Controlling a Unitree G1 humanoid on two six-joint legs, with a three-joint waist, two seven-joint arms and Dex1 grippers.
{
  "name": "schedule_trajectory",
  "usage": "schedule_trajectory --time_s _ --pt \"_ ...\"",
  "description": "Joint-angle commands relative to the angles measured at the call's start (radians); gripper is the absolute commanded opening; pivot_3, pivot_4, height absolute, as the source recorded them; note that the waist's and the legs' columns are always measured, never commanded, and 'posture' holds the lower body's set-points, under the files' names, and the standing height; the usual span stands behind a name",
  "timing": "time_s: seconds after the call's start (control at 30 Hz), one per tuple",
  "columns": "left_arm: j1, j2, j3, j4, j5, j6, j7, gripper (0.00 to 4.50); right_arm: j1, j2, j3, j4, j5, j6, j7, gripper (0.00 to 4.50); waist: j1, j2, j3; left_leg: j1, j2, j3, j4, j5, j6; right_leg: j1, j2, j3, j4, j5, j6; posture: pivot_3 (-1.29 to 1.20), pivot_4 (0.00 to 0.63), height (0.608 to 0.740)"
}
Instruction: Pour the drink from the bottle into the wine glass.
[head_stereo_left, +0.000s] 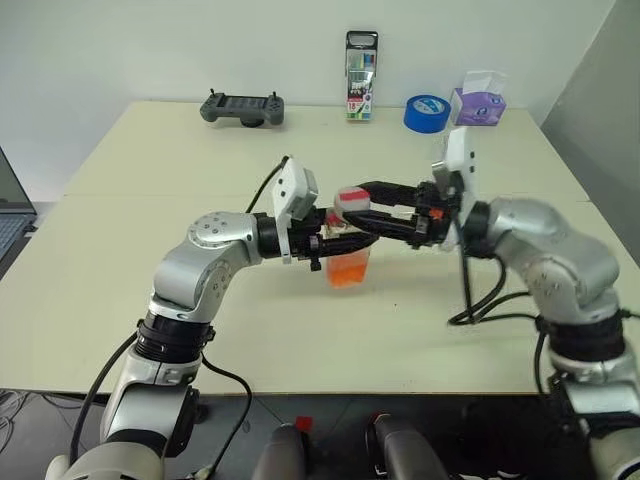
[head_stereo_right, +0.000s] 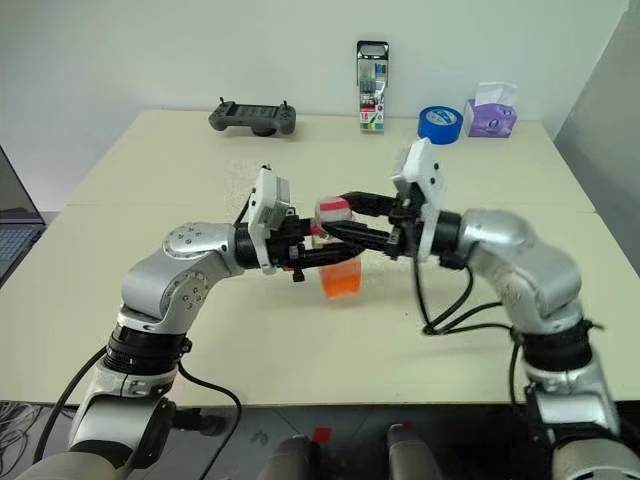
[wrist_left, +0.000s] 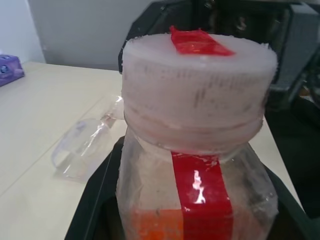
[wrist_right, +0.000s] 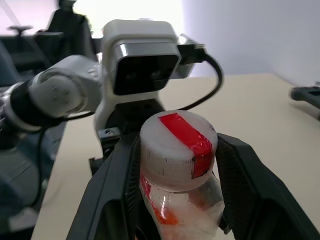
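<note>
Left wrist view: wine glass (wrist_left: 85, 145) half behind bottle (wrist_left: 195, 150).

Non-task items sit along the far edge of the surface (head_stereo_left: 120, 250). Landmark: marker pack (head_stereo_left: 361, 75), upright. Black game controller (head_stereo_left: 242, 108) well to its left. Blue tape roll (head_stereo_left: 427, 112) just right of it, purple tissue box (head_stereo_left: 479, 103) beyond the roll.

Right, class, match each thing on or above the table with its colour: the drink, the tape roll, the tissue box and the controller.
Things:
1. drink
2. tape roll
3. tissue box
4. controller

Colours:
a. purple
b. orange-red
c. dark grey
d. blue

Pairs: 1-b, 2-d, 3-a, 4-c
</note>
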Motion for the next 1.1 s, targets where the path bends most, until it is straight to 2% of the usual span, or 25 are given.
schedule_trajectory --time_s 0.03,0.13,0.23,0.37,0.43,0.53,0.63,0.73,0.9,1.1 --pt "-0.025 0.001 0.023 -0.044 -0.043 0.010 -0.018 1.97 -0.080 -0.014 0.030 0.171 -0.095 -0.098 0.131 1.85 -0.003 0.000 0.000 0.000 0.001 0.000 0.000 0.000 0.000 0.000 0.001 0.000 0.001 0.000 0.000 0.00 0.150 0.740" --pt "-0.025 -0.012 0.026 -0.054 -0.044 0.017 0.004 1.97 -0.106 -0.021 0.025 0.229 -0.094 -0.088 0.168 1.85 -0.001 0.000 0.000 0.000 0.002 -0.003 -0.001 0.000 0.000 -0.001 0.001 -0.002 0.001 0.001 -0.003 0.00 0.150 0.740" --pt "-0.011 -0.012 0.034 -0.062 -0.039 0.018 0.018 1.97 -0.058 -0.083 -0.024 0.156 -0.042 -0.003 0.166 2.77 0.005 0.001 0.001 -0.002 0.002 -0.003 -0.001 0.000 0.000 -0.001 0.000 -0.002 0.001 0.003 -0.005 0.00 0.150 0.740" --pt "0.000 -0.013 0.043 -0.056 -0.034 0.012 0.024 1.97 0.069 -0.144 -0.122 -0.048 0.032 0.120 0.059 4.05 0.012 0.001 0.001 -0.004 0.002 -0.004 -0.001 0.000 0.000 -0.001 -0.006 -0.003 0.000 0.003 -0.005 0.00 0.150 0.740" --pt "0.001 -0.013 0.046 -0.049 -0.031 0.007 0.022 1.97 0.152 -0.158 -0.173 -0.175 0.069 0.178 -0.012 4.05 0.011 0.001 0.001 -0.004 0.001 -0.003 0.000 0.000 0.000 -0.001 -0.007 -0.002 -0.001 0.003 -0.005 0.00 0.150 0.740" --pt "-0.002 -0.017 0.046 -0.038 -0.026 0.002 0.021 1.97 0.229 -0.116 -0.232 -0.316 0.123 0.258 -0.171 4.05 0.009 0.001 0.001 -0.004 0.000 -0.003 0.000 0.000 0.000 -0.001 -0.007 -0.002 0.001 0.002 -0.004 0.00 0.150 0.740" --pt "-0.011 -0.023 0.042 -0.020 -0.015 -0.011 0.022 1.97 0.256 0.013 -0.235 -0.443 0.120 0.285 -0.396 4.05 0.000 0.001 0.001 -0.002 0.001 -0.002 0.001 0.000 0.000 0.000 -0.004 0.000 0.001 0.000 0.000 0.00 0.150 0.740" --pt "-0.022 -0.032 0.039 -0.015 -0.011 -0.012 0.026 1.97 0.239 0.109 -0.219 -0.500 0.111 0.316 -0.541 4.05 0.000 0.001 0.001 -0.001 0.001 -0.003 0.000 0.000 0.000 0.000 0.000 -0.001 0.002 0.000 0.000 0.00 0.150 0.740" --pt "-0.025 -0.035 0.032 -0.005 -0.006 -0.018 0.021 1.97 0.223 0.170 -0.200 -0.517 0.114 0.340 -0.630 4.05 0.004 0.001 0.001 -0.002 0.002 -0.003 0.000 0.000 0.000 -0.001 0.000 -0.001 0.001 0.000 0.000 0.00 0.150 0.740" --pt "-0.025 -0.032 0.031 -0.002 -0.004 -0.018 0.016 1.97 0.223 0.172 -0.176 -0.515 0.123 0.344 -0.629 4.05 0.004 0.001 0.001 -0.002 0.001 -0.002 0.000 0.000 0.000 -0.001 -0.002 0.000 0.001 0.000 0.000 0.00 0.150 0.740"
